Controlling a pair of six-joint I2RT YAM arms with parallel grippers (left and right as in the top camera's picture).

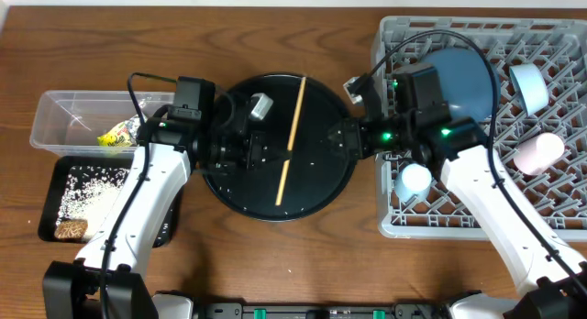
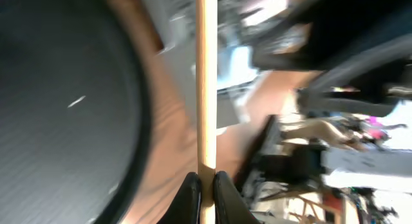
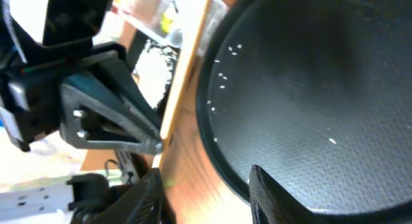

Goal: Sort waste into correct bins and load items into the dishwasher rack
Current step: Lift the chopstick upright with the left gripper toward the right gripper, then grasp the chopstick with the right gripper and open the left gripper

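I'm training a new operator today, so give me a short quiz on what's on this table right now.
1. True or false: the left gripper is shut on the chopstick.
2. Which of these lies in the dishwasher rack? A) the pink cup B) the chopstick C) the yellow-green wrapper
3. Fill in: the loose rice grains lie in the shallow black ____.

Key: 1 true; 2 A; 3 tray.
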